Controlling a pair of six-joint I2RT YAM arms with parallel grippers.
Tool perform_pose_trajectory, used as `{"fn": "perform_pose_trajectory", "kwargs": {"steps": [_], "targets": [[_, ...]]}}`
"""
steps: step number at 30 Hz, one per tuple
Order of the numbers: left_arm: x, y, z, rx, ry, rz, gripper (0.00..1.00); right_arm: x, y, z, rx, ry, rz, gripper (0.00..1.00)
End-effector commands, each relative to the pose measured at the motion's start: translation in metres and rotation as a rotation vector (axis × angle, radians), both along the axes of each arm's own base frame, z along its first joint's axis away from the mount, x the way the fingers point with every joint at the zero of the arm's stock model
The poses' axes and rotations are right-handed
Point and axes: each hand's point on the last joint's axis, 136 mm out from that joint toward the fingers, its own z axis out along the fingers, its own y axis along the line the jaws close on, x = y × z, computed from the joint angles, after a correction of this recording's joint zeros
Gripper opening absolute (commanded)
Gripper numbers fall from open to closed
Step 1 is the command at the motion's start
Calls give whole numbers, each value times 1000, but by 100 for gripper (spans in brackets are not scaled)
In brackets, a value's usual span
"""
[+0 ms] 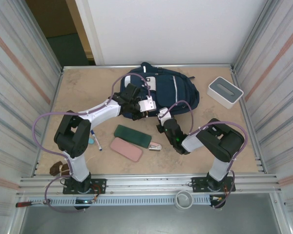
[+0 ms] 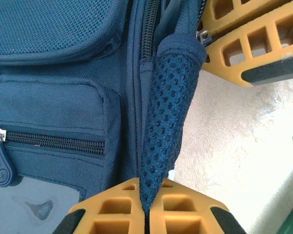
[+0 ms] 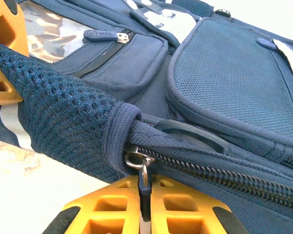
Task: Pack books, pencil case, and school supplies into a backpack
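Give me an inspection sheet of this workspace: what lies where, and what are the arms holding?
Surface: beige, mottled table.
Job's things: backpack at the back middle; green case, pink case, stapler and pen lying nearer the arms.
Clutter: white box at back right; grey ring on the front rail.
Tools: left tool shut on the backpack's mesh strap; right tool shut on a zipper pull.
Cables: purple cables loop along both arms.
Surroundings: ribbed metal walls at the sides, white wall behind.
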Motion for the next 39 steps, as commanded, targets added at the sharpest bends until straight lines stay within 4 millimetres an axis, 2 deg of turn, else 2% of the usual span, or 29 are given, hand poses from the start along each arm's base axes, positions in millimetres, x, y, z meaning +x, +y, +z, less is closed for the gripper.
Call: {"fn": "perform_pose_trajectory", "kwargs": {"steps": [1, 5, 11, 16, 20, 23, 28, 29, 33, 36, 39], "targets": [[10, -3, 30, -65, -88, -14, 0, -2, -18, 3, -7, 5, -60, 5], [14, 3, 29, -56, -98, 1, 0, -7, -29, 1, -2, 24, -79, 0], [19, 11, 26, -42, -120, 18, 0, -12, -49, 1, 14, 61, -121, 0], [27, 26, 26, -20, -147, 56, 0, -11, -84, -6, 62, 154, -230, 0], [37, 42, 22, 9, -169, 94, 0, -14, -103, -6, 141, 212, -269, 0], [41, 49, 17, 34, -181, 105, 0, -16, -98, 0, 190, 233, -243, 0], [29, 32, 20, -11, -147, 48, 1, -16, -75, 15, 287, 255, -143, 0], [26, 27, 22, -20, -149, 34, 6, -16, -70, 18, 298, 258, -124, 0], [10, 5, 32, -58, -174, -24, 36, -16, -59, 28, 339, 271, -77, 0], [-4, -17, 39, -87, -209, -87, 48, -16, -53, 36, 368, 277, -53, 0], [-16, -39, 39, -104, -238, -149, 54, -16, -48, 44, 401, 277, -38, 0]]}}
